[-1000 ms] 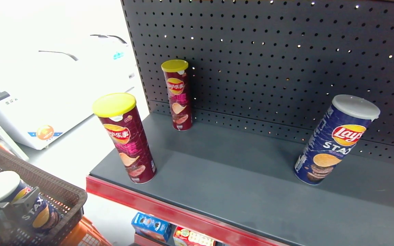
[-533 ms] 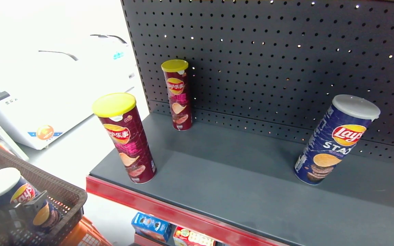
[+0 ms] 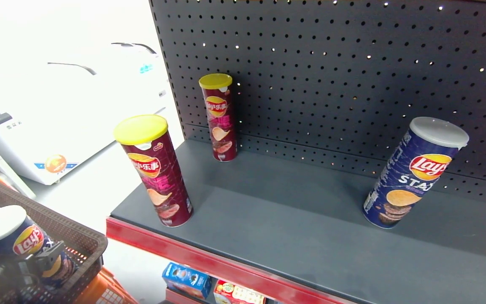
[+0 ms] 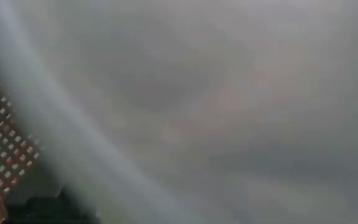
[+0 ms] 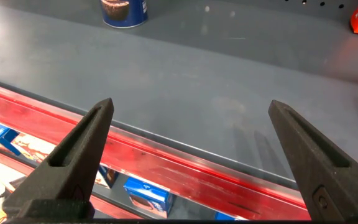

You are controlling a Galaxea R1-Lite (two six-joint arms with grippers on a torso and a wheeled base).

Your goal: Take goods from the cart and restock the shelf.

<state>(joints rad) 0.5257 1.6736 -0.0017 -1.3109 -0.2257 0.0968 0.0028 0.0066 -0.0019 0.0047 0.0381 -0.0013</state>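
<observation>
- The cart basket (image 3: 87, 245) is made of brown plastic mesh, pierced all over with small holes.
- A blue can (image 3: 28, 244) is contained in it: a smooth printed cylinder capped with a flat, pale lid.
- The long axis of the blue can is tilted, the lid end raised and leaned toward the left, the base sunk lower in the basket.
- The blue can is straddled by the open left gripper (image 3: 17, 247), with a dark finger at each side.
- The right gripper (image 5: 191, 168) is held spread wide and empty over the front edge of the shelf (image 3: 289, 219).
- The shelf is a flat, matt grey board with a glossy red lip, backed by a perforated dark panel (image 3: 331, 63).
- Three cans are stood upright on the shelf. A front maroon can (image 3: 156, 177) and a rear maroon can (image 3: 220, 122), both yellow-lidded, are placed near its left end. A second blue can (image 3: 411, 177) is set well apart on the right.
</observation>
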